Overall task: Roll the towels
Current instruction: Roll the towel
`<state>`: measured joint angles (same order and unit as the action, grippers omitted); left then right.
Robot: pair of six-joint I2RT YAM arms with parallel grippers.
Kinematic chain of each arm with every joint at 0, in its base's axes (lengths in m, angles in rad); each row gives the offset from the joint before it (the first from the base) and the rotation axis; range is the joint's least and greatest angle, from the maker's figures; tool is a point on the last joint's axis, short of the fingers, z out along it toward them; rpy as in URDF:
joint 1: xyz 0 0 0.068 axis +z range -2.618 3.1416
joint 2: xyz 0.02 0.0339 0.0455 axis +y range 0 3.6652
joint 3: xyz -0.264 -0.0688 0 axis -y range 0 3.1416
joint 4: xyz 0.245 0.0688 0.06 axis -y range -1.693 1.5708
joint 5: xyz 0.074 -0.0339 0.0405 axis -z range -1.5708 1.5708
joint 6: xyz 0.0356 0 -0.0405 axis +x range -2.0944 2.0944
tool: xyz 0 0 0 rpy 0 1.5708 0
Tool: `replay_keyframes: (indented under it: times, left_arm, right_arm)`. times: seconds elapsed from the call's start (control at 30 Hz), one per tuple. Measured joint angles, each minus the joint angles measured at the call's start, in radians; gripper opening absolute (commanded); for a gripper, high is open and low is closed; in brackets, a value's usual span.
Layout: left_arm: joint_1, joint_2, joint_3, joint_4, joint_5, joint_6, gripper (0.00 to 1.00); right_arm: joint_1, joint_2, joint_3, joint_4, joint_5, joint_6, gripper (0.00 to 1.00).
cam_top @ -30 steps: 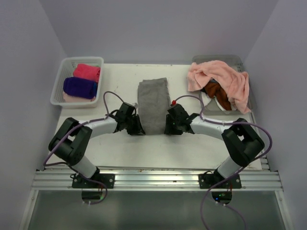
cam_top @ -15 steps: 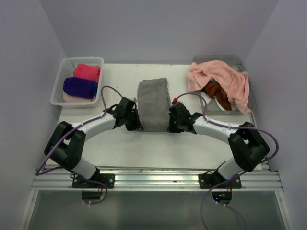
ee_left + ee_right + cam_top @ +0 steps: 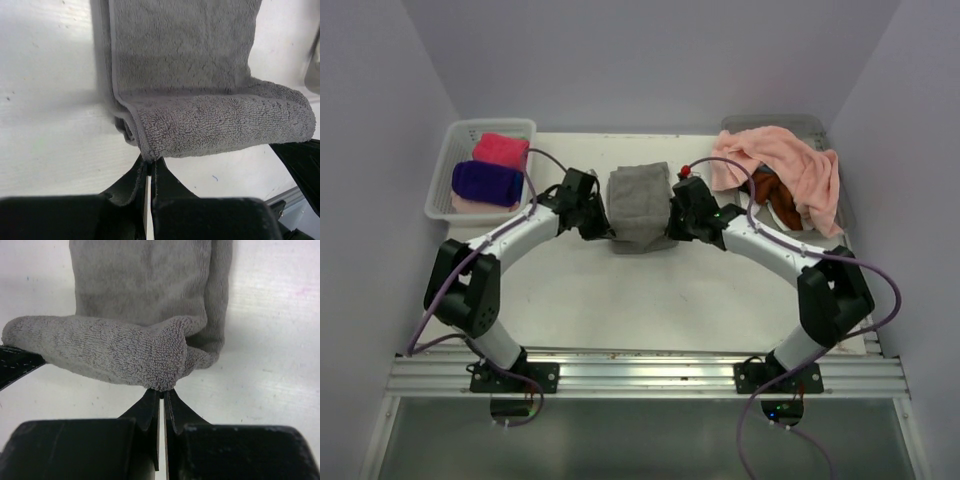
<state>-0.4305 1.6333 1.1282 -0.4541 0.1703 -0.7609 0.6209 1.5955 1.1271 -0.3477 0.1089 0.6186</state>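
The grey towel [image 3: 640, 200] lies in the middle of the worktop [image 3: 620, 290], its near end doubled over onto the rest into a thick fold. The left pincer [image 3: 600, 222] is closed tight on the fold's left corner, and the right pincer [image 3: 672, 222] is closed tight on its right corner. A purple towel [image 3: 487, 183] and a hot pink towel [image 3: 500, 150] sit rolled in the basket [image 3: 445, 180] at far left. A salmon towel [image 3: 790, 165] drapes over the bin [image 3: 815, 125] at far right, covering part of a rust towel [image 3: 767, 187].
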Motion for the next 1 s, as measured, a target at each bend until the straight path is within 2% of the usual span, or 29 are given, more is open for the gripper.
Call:
replay_keyframes:
  times: [0.33,0.43,0.47,0.5,0.53,0.6,0.63,0.73,0.77,0.8,0.83,0.9,0.93,1.0]
  left_arm:
    - [0.021,0.192,0.192,-0.039,-0.048,0.048,0.0]
    - [0.03,0.257,0.237,-0.043,-0.055,0.062,0.2]
    - [0.031,0.279,0.251,-0.044,-0.056,0.071,0.4]
    - [0.033,0.298,0.262,-0.046,-0.062,0.079,0.52]
    - [0.035,0.311,0.269,-0.049,-0.068,0.084,0.7]
    - [0.038,0.318,0.271,-0.057,-0.08,0.087,0.74]
    - [0.038,0.315,0.271,-0.063,-0.094,0.09,0.75]
    - [0.039,0.28,0.264,-0.064,-0.135,0.091,0.68]
    - [0.039,0.256,0.254,-0.061,-0.149,0.091,0.61]
    - [0.037,0.225,0.241,-0.061,-0.16,0.091,0.56]
    - [0.036,0.191,0.227,-0.059,-0.17,0.092,0.44]
    - [0.031,0.133,0.208,-0.058,-0.18,0.089,0.33]
    - [0.026,0.109,0.202,-0.055,-0.183,0.089,0.23]
    - [0.008,0.084,0.195,-0.04,-0.173,0.09,0.13]
  right_arm:
    - [-0.057,0.204,0.141,0.002,-0.006,-0.036,0.0]
    - [-0.068,0.25,0.176,0.005,-0.011,-0.036,0.02]
    - [-0.073,0.266,0.188,0.005,-0.016,-0.036,0.05]
    - [-0.078,0.281,0.199,0.006,-0.019,-0.036,0.09]
    - [-0.082,0.295,0.209,0.005,-0.019,-0.037,0.2]
    - [-0.09,0.315,0.227,0.003,-0.02,-0.036,0.31]
    - [-0.092,0.319,0.231,0.003,-0.02,-0.041,0.4]
    - [-0.095,0.317,0.231,0.004,-0.013,-0.045,0.53]
    - [-0.095,0.311,0.227,0.008,-0.012,-0.048,0.55]
    - [-0.095,0.296,0.216,0.015,-0.008,-0.05,0.56]
    - [-0.095,0.276,0.199,0.019,-0.003,-0.051,0.57]
    - [-0.09,0.227,0.167,0.022,0.008,-0.052,0.57]
    - [-0.088,0.198,0.151,0.023,0.013,-0.052,0.53]
    - [-0.079,0.148,0.128,0.032,0.024,-0.054,0.45]
